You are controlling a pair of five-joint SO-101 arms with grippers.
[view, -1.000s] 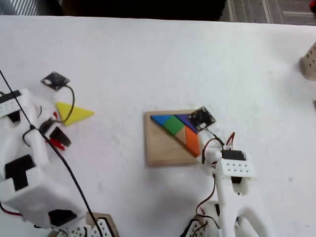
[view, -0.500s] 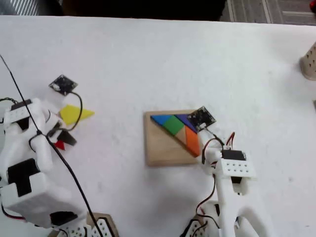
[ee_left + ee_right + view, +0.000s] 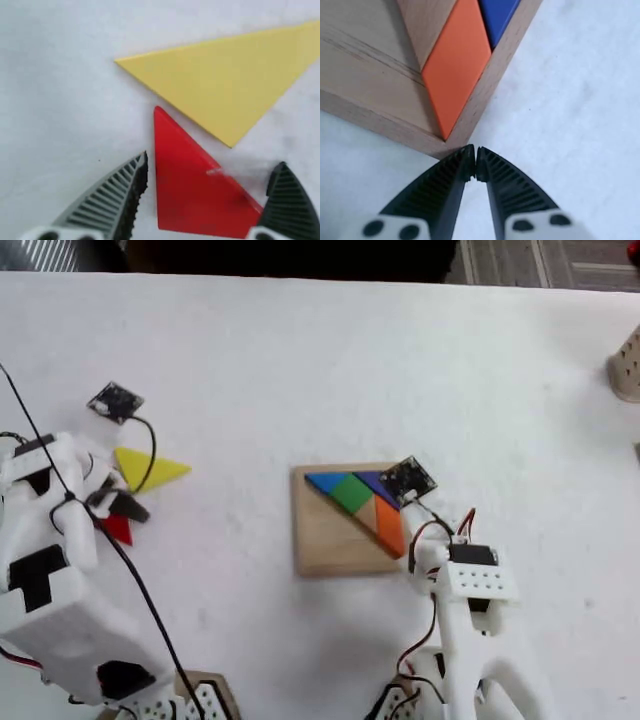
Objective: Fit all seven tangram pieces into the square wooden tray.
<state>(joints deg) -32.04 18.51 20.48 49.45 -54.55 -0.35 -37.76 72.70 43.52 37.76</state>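
Currently the left tool (image 3: 210,166) is hanging low over the large red triangle (image 3: 192,202). Its jaws are spread wide, one to each side of the piece, and it is gripping nothing.

- In the high view this pair is sitting at the left edge of the frame, on the white surface (image 3: 300,370).
- The large yellow triangle (image 3: 225,82) is lying just beside the red one, corner to edge; whether they are touching I cannot tell.
- The square wooden tray (image 3: 325,540) is sitting in the middle of the frame, well apart from both loose triangles.
- Its upper-right half is carrying a blue triangle (image 3: 322,481), a green square (image 3: 351,493), a dark purple piece (image 3: 377,483) and an orange parallelogram (image 3: 388,522). The lower-left half is showing bare wood.
- The right tool (image 3: 476,161) is resting pinched closed and empty, just outside the tray's lower-right corner.

Judgement: the step in hand is the pick-up of the red triangle, with the grasp lined up but not closed.

Next move, as I am reading it: close the jaws squarely on the red triangle's edges without nudging the yellow neighbour. Then lift, carry right to the tray, and turn the piece to match the bare half.
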